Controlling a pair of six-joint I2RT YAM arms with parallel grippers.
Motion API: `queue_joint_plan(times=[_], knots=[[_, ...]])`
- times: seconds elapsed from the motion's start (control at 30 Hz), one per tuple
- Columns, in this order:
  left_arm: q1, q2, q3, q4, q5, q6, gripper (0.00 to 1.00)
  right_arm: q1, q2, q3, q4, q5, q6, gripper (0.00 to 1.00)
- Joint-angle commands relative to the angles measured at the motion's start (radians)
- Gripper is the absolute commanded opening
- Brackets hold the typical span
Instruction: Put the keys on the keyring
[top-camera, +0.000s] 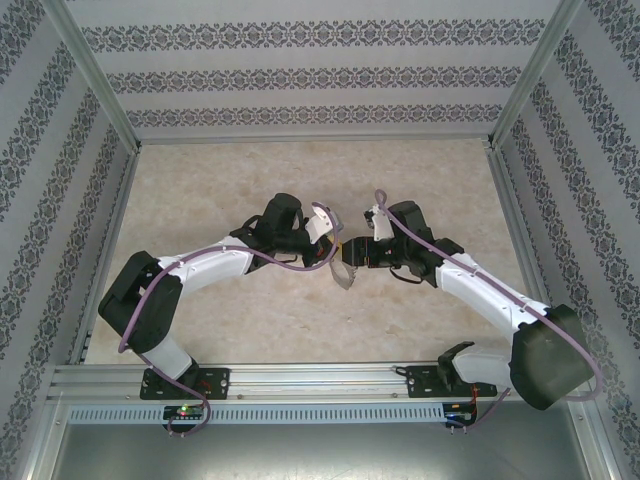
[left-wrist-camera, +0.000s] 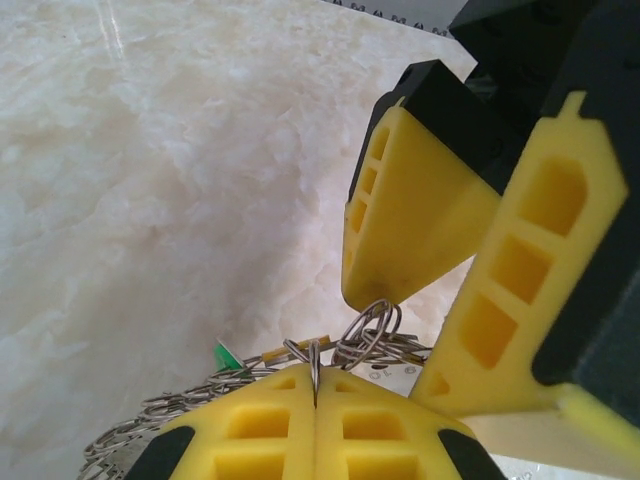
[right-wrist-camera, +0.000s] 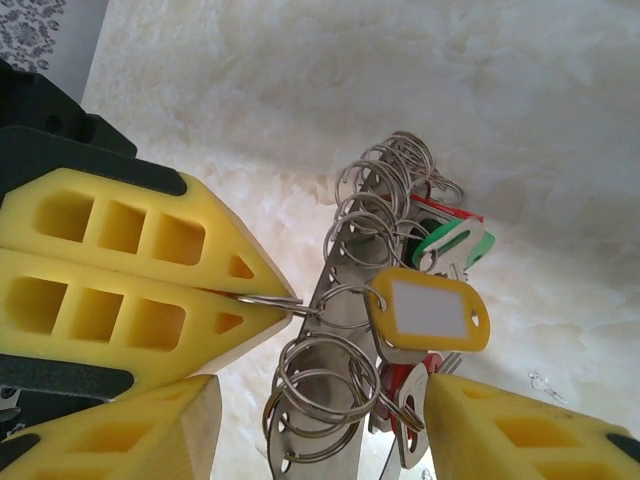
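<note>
Silver keyring (right-wrist-camera: 335, 275) in the left end effector's (left-wrist-camera: 316, 390) closed fingertips

Beige marble-look tabletop (top-camera: 300, 170) is bare all round, free passage except centre. There the left gripper (right-wrist-camera: 265, 300) and right gripper (right-wrist-camera: 330, 440) sit nose to nose, with the silver metal keyring (right-wrist-camera: 338, 285) and plastic-tagged keys (right-wrist-camera: 430, 312) between. Patterned side walls (top-camera: 60, 150) box the edges.

Keyring (right-wrist-camera: 325, 275) and keys (right-wrist-camera: 410, 435) are showing bare silver metal, shiny and smooth. Tags (right-wrist-camera: 430, 312) are looking like glossy plastic: yellow, green, red. Left hand (left-wrist-camera: 315, 388) is showing matt yellow plastic fingers on black plastic. Table (right-wrist-camera: 300, 80) is reading as marble-patterned, smooth, slight sheen.
</note>
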Motion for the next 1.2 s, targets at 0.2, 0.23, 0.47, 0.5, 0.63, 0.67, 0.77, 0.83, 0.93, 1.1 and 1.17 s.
queue_joint_plan(times=[0.2,0.23,0.47,0.5,0.63,0.67,0.77,0.83,0.93,1.1,1.17], knots=[[-0.008,0.014,0.048,-0.04,0.0,-0.003,0.0,0.038,0.015,-0.006,-0.013,0.001,0.025,0.61],[-0.008,0.017,0.053,-0.046,0.003,-0.002,0.0,0.038,0.018,-0.01,-0.011,0.004,0.028,0.61],[-0.026,0.068,0.13,-0.153,0.006,0.031,0.0,0.035,0.048,-0.035,-0.024,0.054,0.05,0.59],[-0.032,0.081,0.146,-0.177,0.001,0.039,0.0,0.036,0.044,-0.04,-0.03,0.071,0.056,0.59],[-0.05,0.132,0.206,-0.239,-0.017,0.056,0.0,0.018,-0.013,-0.088,-0.01,0.097,0.082,0.59],[-0.053,0.149,0.226,-0.255,-0.027,0.057,0.0,0.012,-0.038,-0.1,-0.011,0.108,0.086,0.6],[-0.063,0.201,0.29,-0.312,-0.049,0.071,0.0,-0.018,-0.126,-0.138,-0.035,0.183,0.096,0.62],[-0.071,0.233,0.335,-0.353,-0.05,0.09,0.0,-0.064,-0.197,-0.167,-0.064,0.236,0.118,0.63],[-0.1,0.302,0.43,-0.479,-0.06,0.154,0.0,-0.149,-0.307,-0.226,-0.087,0.289,0.158,0.63],[-0.153,0.383,0.527,-0.606,-0.11,0.22,0.0,-0.247,-0.439,-0.285,-0.092,0.299,0.16,0.68],[-0.159,0.388,0.521,-0.593,-0.105,0.205,0.0,-0.261,-0.443,-0.278,-0.105,0.292,0.137,0.69]])
